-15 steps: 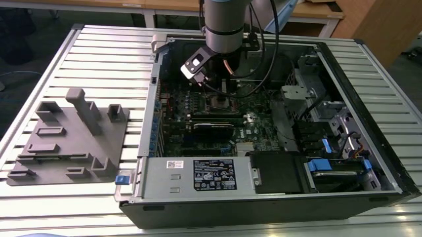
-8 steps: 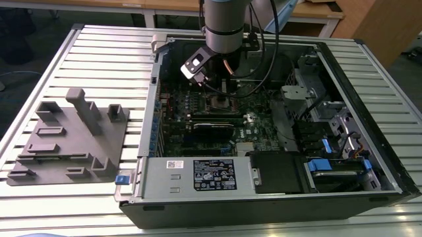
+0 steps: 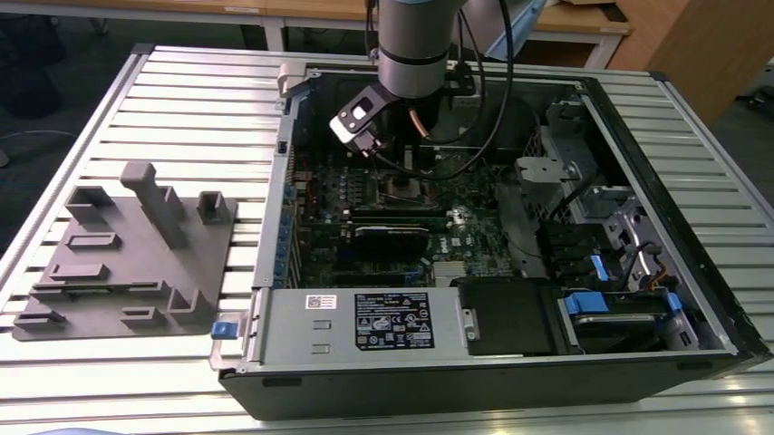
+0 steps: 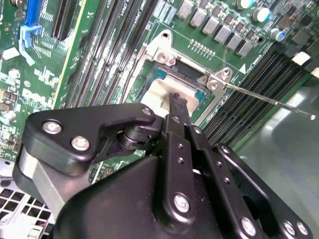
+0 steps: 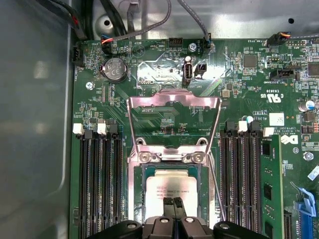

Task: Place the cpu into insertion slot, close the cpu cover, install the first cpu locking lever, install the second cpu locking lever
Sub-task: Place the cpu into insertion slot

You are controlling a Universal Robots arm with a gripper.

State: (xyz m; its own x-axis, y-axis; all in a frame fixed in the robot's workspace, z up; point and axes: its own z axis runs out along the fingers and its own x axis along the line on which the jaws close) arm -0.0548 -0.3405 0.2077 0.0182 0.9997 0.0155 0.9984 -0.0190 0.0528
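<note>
Closed fingers [image 5: 168,205] over the printed cpu [image 5: 172,185]

cpu [image 5: 172,185] one edge hidden behind pincer [image 5: 173,200], insertion slot [image 5: 135,194] cut off by picture edge

The arm [image 3: 415,45] is a pale grey cylinder ringed by a dark band, with black cables [image 3: 467,86] running down beside it and a silver-and-black camera block [image 3: 359,116] at its wrist. The end effector [image 4: 177,99] is matte black: rounded linkage plates [image 4: 75,134] studded with silver screws [image 4: 182,201], tapering to two narrow fingers [image 5: 168,205]
</note>
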